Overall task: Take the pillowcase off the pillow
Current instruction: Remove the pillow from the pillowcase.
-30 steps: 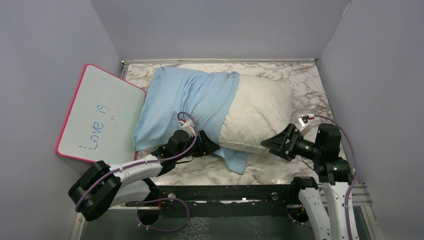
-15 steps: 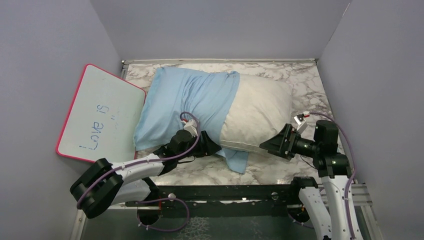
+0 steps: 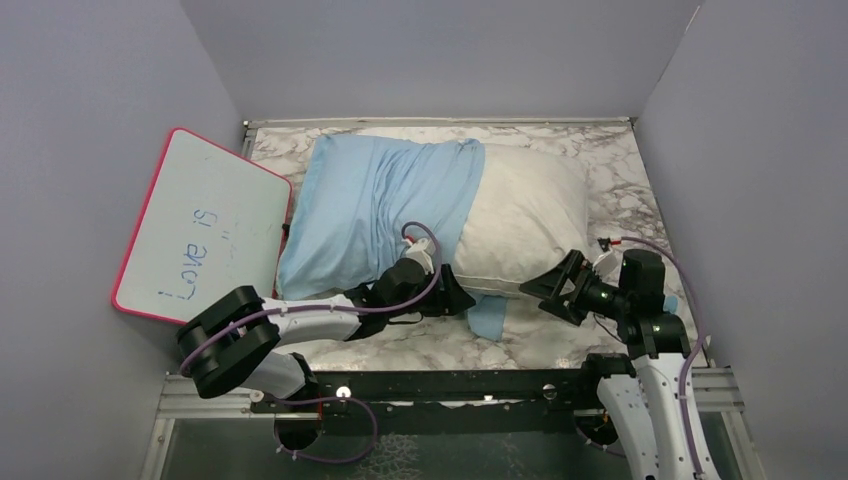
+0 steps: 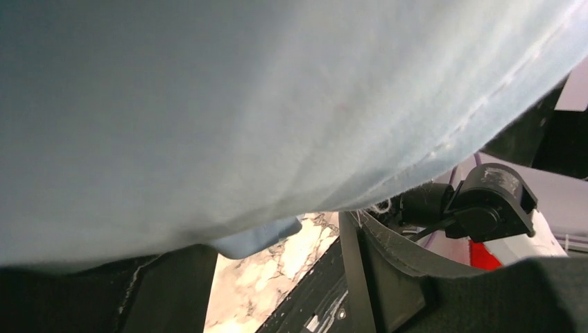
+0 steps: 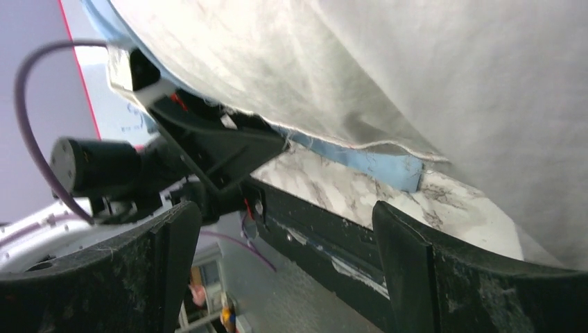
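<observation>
The off-white pillow [image 3: 530, 215] lies across the marble table, its left half inside the light blue pillowcase [image 3: 370, 205]. A blue flap [image 3: 487, 318] of the case sticks out under the near edge. My left gripper [image 3: 455, 298] lies low at that near edge, where case meets bare pillow. In the left wrist view the pillowcase [image 4: 208, 104] hangs over my left gripper [image 4: 277, 277], whose jaws stand apart with marble showing between them. My right gripper [image 3: 548, 288] is open just short of the pillow's near right corner. In the right wrist view the pillow [image 5: 451, 83] fills the space above my right gripper [image 5: 284, 277].
A pink-rimmed whiteboard [image 3: 205, 225] leans against the left wall beside the pillowcase. Grey walls close in the marble table [image 3: 625, 170] on three sides. The black rail [image 3: 450, 385] runs along the near edge. The two grippers face each other, a short gap apart.
My left arm has reached to the right along the pillow's near edge, and the pillow and case have shifted slightly right. The right gripper has dropped a little nearer.
</observation>
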`<action>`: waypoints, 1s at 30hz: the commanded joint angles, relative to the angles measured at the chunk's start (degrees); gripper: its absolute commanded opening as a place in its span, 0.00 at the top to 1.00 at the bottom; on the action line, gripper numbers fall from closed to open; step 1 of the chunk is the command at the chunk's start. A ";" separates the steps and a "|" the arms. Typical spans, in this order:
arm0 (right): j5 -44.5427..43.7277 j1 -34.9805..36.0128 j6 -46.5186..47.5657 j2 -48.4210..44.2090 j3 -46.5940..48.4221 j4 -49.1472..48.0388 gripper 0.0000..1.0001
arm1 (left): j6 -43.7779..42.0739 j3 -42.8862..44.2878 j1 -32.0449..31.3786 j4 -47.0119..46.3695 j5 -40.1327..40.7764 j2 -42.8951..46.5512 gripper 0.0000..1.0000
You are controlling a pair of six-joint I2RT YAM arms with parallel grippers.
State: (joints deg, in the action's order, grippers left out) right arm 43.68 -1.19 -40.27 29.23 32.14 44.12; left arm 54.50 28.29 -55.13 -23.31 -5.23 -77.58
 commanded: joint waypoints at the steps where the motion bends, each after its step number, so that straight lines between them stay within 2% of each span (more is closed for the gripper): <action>1: -9.21 0.05 -8.39 -2.25 -0.13 -5.62 0.03 | 1.87 1.17 -2.43 -1.56 4.77 -2.00 0.37; 4: -13.53 0.05 -18.63 -4.74 -3.29 -9.90 0.07 | 3.11 -0.20 -2.59 -1.65 8.20 -0.55 0.37; 6: -13.06 0.05 -22.31 -4.76 -4.85 -15.86 0.12 | 3.33 -0.58 -2.59 -1.69 9.03 0.42 0.36; 7: -15.14 0.05 -22.69 -3.70 -3.61 -14.88 0.13 | 3.52 -0.68 -2.61 -1.66 9.28 0.79 0.35; 9: -18.62 0.12 -21.94 -1.09 -1.69 -13.55 0.13 | 4.25 -1.08 -2.77 -1.65 9.91 1.23 0.34; 14: -18.76 1.17 -16.62 7.68 0.28 -13.37 0.13 | 5.00 -1.25 -3.13 -1.65 10.95 0.27 0.33; 17: -19.54 7.64 -14.39 13.40 -0.25 -15.45 0.15 | 4.89 -0.65 -3.30 -1.74 10.80 -0.73 0.33; 18: -20.68 10.71 -14.23 15.36 -0.52 -16.88 0.19 | 4.87 -0.56 -3.40 -1.80 10.77 -0.99 0.35; 21: -26.03 18.30 -13.32 22.98 0.47 -20.14 0.42 | 4.37 -0.68 -3.66 -2.21 10.90 -1.08 0.42; 24: -26.57 19.73 -12.10 28.85 2.77 -22.25 0.86 | 3.55 -1.44 -3.72 -2.22 9.99 0.42 0.50; 25: -27.34 19.81 -11.59 29.82 4.15 -21.73 0.93 | 3.18 -1.85 -3.72 -2.11 9.83 1.22 0.51; 30: -37.44 19.82 -9.36 28.06 11.40 -14.76 0.94 | 2.05 -5.70 -3.66 -1.83 12.03 6.36 0.60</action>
State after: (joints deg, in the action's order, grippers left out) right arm 16.62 18.11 -52.82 59.18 37.58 27.16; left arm 58.02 25.50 -58.48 -24.03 4.19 -75.83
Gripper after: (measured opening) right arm 0.078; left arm 0.433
